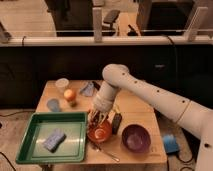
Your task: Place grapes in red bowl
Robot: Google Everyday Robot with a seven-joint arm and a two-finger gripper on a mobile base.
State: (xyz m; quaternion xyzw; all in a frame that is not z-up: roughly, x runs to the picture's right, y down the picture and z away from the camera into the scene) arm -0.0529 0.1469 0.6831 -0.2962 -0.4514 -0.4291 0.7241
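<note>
One red bowl (99, 133) is sitting near the front edge of the wooden table (137, 112), between the green tray (35, 150) and the purple bowl (136, 137). The grapes cannot be made out; something dark is hanging at the gripper (97, 117), but whether it is the bunch cannot be told. The gripper is hovering just above the bowl's back rim, pointing down; how far it is open cannot be told either.

No writing or label is legible anywhere.

A dark upright object (117, 123) is standing just right of the bowl. A metal utensil (104, 151) is lying in front of it. A blue sponge (54, 140) is resting in the tray. Farther back, an apple (69, 94), a white cup (62, 84), a pale blue disc (53, 104) and a grey-blue cloth (88, 90) are sitting on the left part of the table.

The white arm (150, 95) is reaching in from the right. A rail (100, 40) is running behind the table, with chairs and desks beyond it.
</note>
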